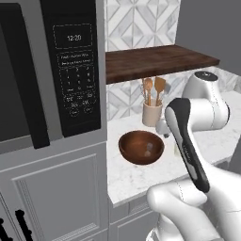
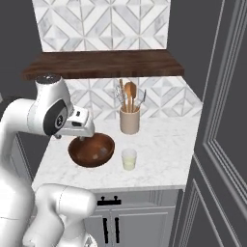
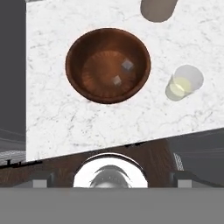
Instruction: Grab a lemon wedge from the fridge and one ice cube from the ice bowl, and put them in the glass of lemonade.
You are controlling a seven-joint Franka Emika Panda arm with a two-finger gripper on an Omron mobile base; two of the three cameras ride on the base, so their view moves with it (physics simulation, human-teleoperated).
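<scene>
Ice bowl [image 3: 108, 65] at upper centre of the hand view with two ice cubes [image 3: 127, 64] inside, glass of lemonade [image 3: 183, 82] just right of it, pale yellow liquid inside, gripper [image 2: 82, 130] above the bowl, jaws spread wide, nothing between them

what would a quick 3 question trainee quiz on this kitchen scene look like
1. True or false: the ice bowl holds two ice cubes.
2. The glass of lemonade stands: A) inside the bowl, B) on the counter beside the bowl, C) on the wooden shelf.
3. Fill in: the utensil crock holds wooden ____.

Key
1. True: two pale cubes lie apart in it.
2. B
3. spoons
</scene>
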